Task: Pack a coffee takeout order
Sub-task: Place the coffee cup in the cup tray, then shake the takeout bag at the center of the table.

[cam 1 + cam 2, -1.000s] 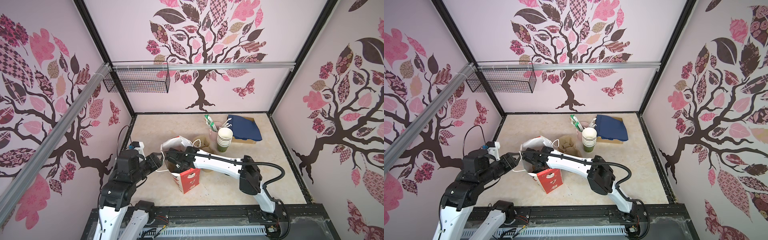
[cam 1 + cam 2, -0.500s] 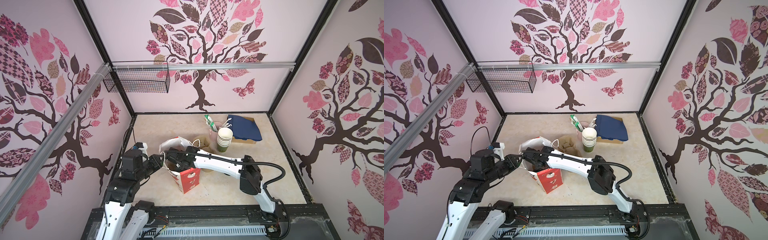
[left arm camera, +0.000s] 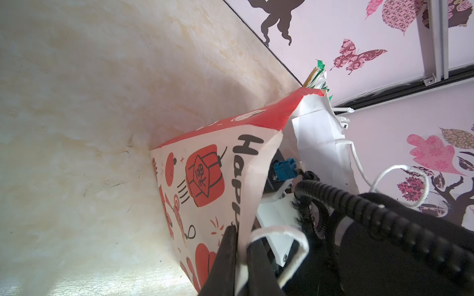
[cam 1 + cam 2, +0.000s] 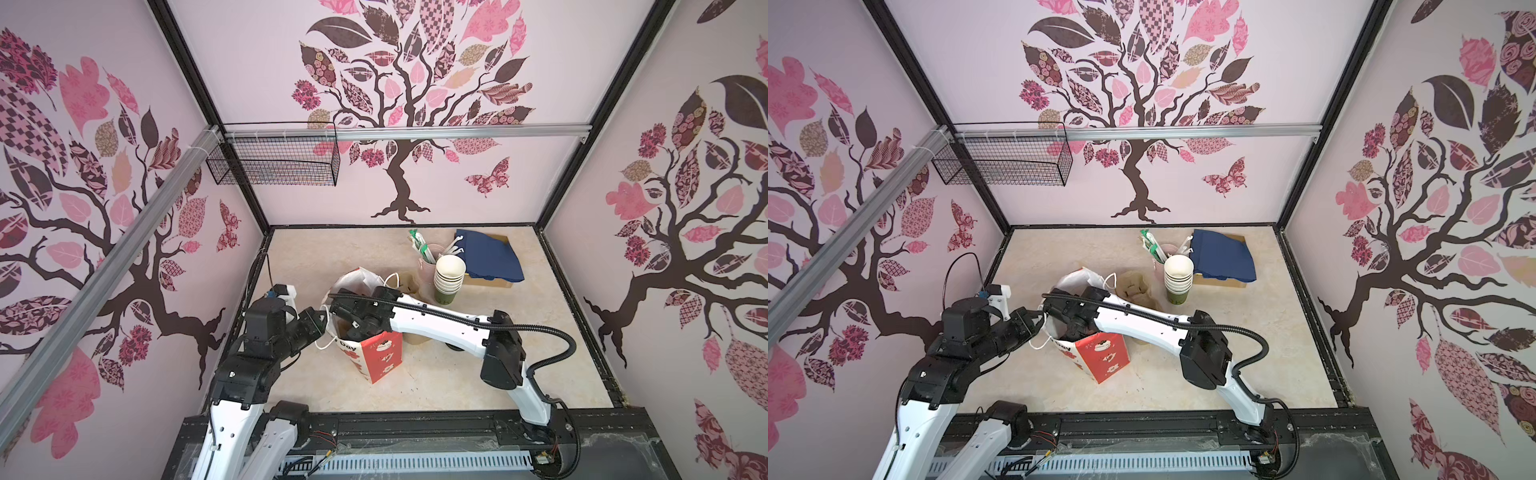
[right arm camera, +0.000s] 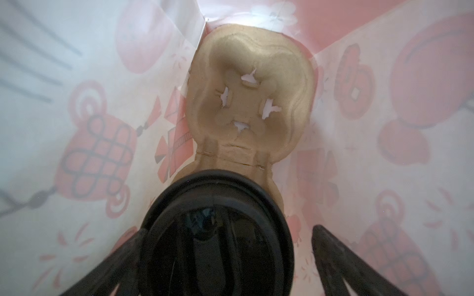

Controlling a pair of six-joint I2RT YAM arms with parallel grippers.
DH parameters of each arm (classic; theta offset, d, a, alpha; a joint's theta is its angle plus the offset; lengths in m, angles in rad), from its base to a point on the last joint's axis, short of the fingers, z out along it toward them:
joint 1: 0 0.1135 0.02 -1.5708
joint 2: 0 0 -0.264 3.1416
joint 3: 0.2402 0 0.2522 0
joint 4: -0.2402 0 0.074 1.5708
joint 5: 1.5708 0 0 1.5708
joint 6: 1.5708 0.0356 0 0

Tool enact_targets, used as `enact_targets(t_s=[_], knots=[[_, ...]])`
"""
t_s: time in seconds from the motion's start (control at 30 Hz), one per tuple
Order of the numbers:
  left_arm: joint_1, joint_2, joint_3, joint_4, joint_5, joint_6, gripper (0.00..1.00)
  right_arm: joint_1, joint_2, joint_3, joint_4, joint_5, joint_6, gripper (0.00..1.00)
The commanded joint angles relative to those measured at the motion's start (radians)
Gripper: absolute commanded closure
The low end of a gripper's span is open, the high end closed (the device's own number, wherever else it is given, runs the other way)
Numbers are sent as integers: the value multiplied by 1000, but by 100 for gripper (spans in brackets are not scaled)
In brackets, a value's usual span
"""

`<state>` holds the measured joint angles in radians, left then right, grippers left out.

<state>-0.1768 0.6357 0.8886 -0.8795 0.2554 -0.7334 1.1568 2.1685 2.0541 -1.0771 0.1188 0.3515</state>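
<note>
Inside the red-and-white bag (image 4: 376,353) at the middle of the desk (image 4: 457,386), your carrier (image 5: 248,84) sits at the bottom. The cup's black lid (image 5: 215,205) fills the carrier's nearer pocket, and the cup body is hidden beneath it. The other pocket is empty.

That is likely why your left gripper (image 3: 242,234) has the bag by its rim. Its two fingers are pinched together on the paper wall, one outside and one inside, just beside a white cord handle (image 3: 295,230). This should hold the mouth spread and the bag upright while the other arm works within.

Your right gripper (image 5: 223,235) reaches down through the mouth with its jaws spread wide on either side of the lid, holding nothing. Whether a finger brushes the lid, I cannot tell.

The navy napkin (image 4: 490,253) is not yet packed. It lies on a cardboard box (image 4: 490,282) at the back of the desk, well apart from the bag.
</note>
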Motion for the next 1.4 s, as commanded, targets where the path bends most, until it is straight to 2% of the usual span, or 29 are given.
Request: enact_targets(t_s=[0.0, 0.3, 0.43, 0.67, 1.0, 1.37], knots=[[-1, -1, 6, -1, 7, 13, 88, -3, -25, 9, -5, -17, 13, 0], [-4, 16, 14, 4, 45, 35, 91, -3, -20, 86, -43, -3, 37, 0], [-34, 29, 25, 5, 43, 40, 93, -3, 6, 115, -72, 34, 59, 0], [-66, 33, 30, -3, 2, 37, 93, -3, 48, 287, -143, 76, 81, 0], [-66, 31, 66, -5, -31, 38, 94, -3, 5, 219, -122, 65, 86, 1], [-66, 55, 96, -36, -59, 75, 95, 1, -42, 354, -144, 80, 90, 3]])
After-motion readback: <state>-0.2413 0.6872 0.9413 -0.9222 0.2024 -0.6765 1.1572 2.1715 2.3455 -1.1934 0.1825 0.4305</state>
